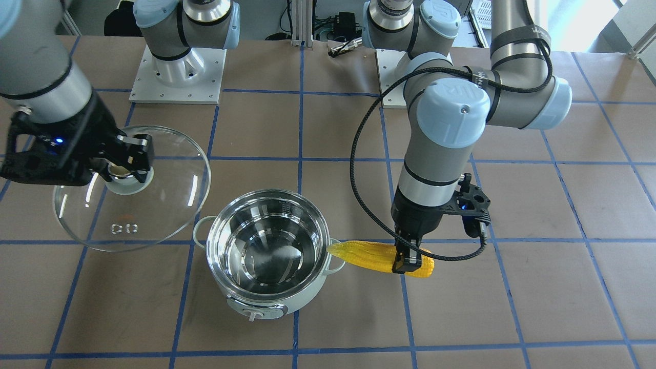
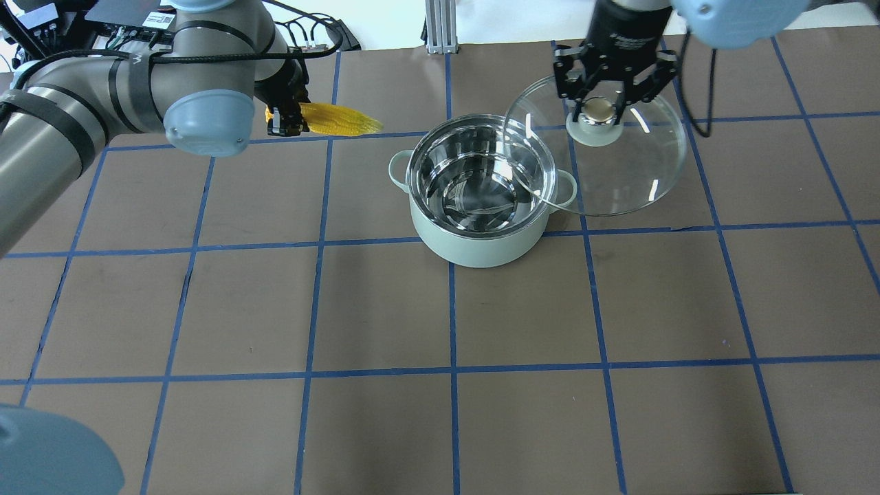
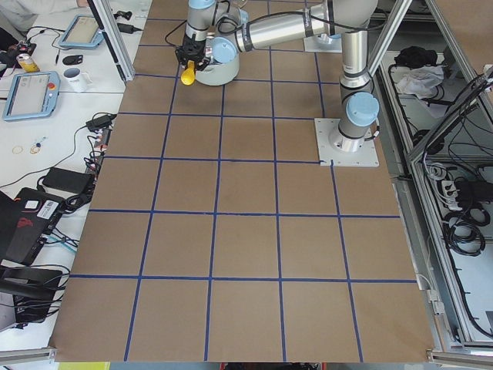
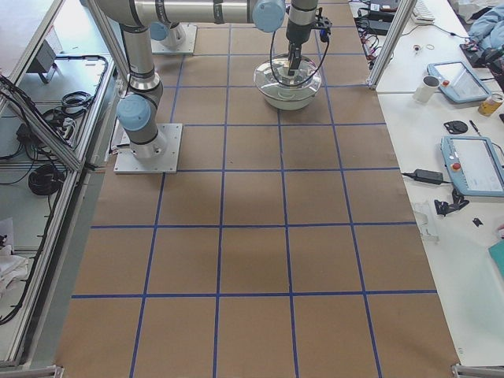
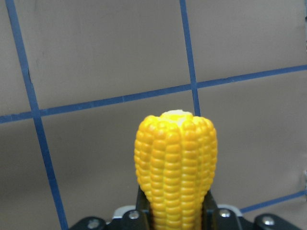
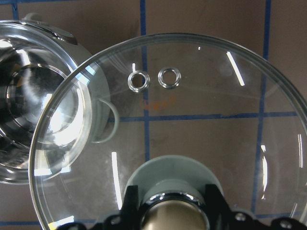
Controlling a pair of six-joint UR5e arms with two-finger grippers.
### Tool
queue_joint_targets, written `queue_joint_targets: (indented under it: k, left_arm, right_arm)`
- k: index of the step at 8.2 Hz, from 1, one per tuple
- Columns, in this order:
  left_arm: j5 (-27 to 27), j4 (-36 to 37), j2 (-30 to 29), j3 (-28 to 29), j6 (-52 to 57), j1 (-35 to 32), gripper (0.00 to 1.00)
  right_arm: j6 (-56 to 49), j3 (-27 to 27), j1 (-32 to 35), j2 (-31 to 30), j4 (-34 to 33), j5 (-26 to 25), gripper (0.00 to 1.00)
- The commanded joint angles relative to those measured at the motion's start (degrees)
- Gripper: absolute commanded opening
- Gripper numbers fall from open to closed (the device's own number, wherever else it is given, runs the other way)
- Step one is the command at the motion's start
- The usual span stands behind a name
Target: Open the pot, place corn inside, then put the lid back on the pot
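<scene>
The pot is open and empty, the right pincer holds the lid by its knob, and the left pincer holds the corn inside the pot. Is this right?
Not quite. The left pincer holds the corn outside the pot, beside it, as the exterior front-facing view shows. The rest is right: open empty pot, lid in the right pincer.

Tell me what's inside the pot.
Nothing: the pot shows a bare steel bowl, nothing covered. The corn is outside in the left gripper; the right gripper holds the lid.
</scene>
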Motion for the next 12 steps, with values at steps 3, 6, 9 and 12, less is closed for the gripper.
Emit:
queue_joint_targets:
  k: [3,6,9,12]
  left_arm:
    - [-0.03,5.69,-1.11,-0.05,-8.9,-12.73,0.0]
    - [-0.12,7.2,-2.78,-0.05,-10.65,-15.73,0.0]
    - [-0.21,7.2,-5.41,-0.22,-10.57,-16.01,0.0]
    - [-0.3,7.2,-7.09,-0.13,-10.83,-16.01,0.24]
  right_arm:
    - [-22.23,0.98,-11.83,-2.47,2.8,-1.35,0.15]
    - [-22.42,2.22,-11.83,-2.38,2.8,-0.82,0.15]
    - [-22.33,2.22,-11.83,-2.38,2.89,-0.73,0.15]
    - [-22.25,2.22,-11.83,-2.38,2.89,-0.47,0.15]
